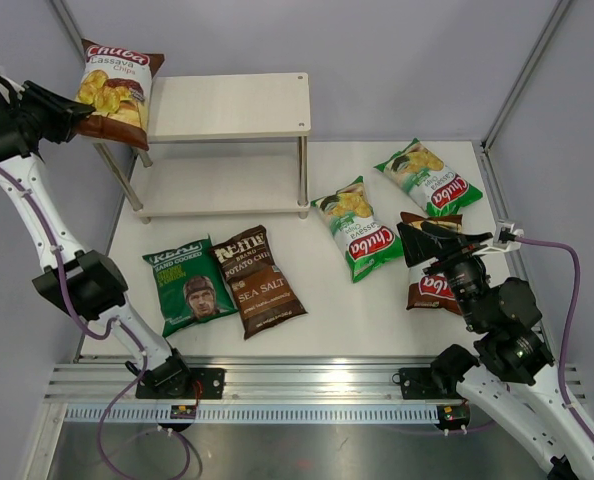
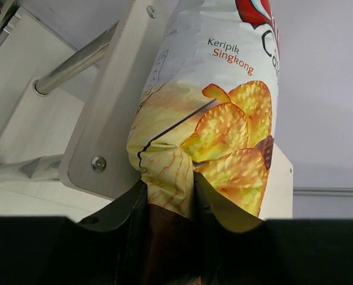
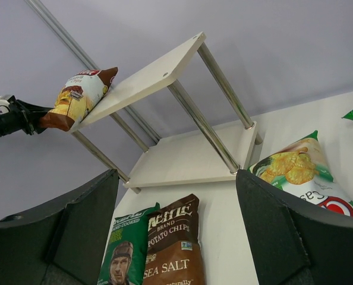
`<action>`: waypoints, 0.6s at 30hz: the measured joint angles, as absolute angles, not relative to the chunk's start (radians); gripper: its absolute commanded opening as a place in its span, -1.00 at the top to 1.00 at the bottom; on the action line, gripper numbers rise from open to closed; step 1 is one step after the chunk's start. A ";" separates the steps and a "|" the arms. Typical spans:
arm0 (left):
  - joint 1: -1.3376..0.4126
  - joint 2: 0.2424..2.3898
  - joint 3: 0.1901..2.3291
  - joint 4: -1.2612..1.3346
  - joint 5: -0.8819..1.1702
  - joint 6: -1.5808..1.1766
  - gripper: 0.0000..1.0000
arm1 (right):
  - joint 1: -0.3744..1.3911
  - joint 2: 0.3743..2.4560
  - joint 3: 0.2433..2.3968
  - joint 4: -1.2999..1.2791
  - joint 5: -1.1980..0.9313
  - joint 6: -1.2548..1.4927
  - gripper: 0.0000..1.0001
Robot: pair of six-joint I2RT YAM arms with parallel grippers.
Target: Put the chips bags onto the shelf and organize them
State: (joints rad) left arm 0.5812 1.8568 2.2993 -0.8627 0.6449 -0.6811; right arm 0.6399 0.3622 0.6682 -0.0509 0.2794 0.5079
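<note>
Shelf [image 1: 227,108] rear left on our worktop [image 1: 327,320], raised bag [image 1: 117,88] at its left edge, two bags [image 1: 259,282] before it, three bags [image 1: 357,230] right.

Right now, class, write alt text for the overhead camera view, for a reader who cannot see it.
The left claw holds a brown chip bag against the left end of the shelf's top board. Five more bags lie on the white table; the open right claw hovers over a second brown bag.

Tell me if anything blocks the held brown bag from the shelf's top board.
Nothing visible does. The left gripper holds the brown bag at the left edge of the top board, and that board's surface is bare.
</note>
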 measured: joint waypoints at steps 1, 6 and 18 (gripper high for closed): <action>0.582 1.864 2.302 -0.860 0.645 -0.682 0.30 | 0.640 0.362 0.668 -0.051 0.279 0.508 -0.75; 0.584 1.894 2.305 -0.841 0.650 -0.676 0.04 | 0.640 0.362 0.667 -0.051 0.279 0.508 -0.74; 0.588 1.918 2.371 -0.905 0.588 -0.592 -0.90 | 0.640 0.400 0.667 -0.050 0.279 0.507 -0.76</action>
State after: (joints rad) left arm 0.5880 1.9182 2.3714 -0.9054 0.5877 -0.5919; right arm 0.6399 0.4000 0.6670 -0.0502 0.2787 0.5072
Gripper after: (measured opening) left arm 0.867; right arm 0.874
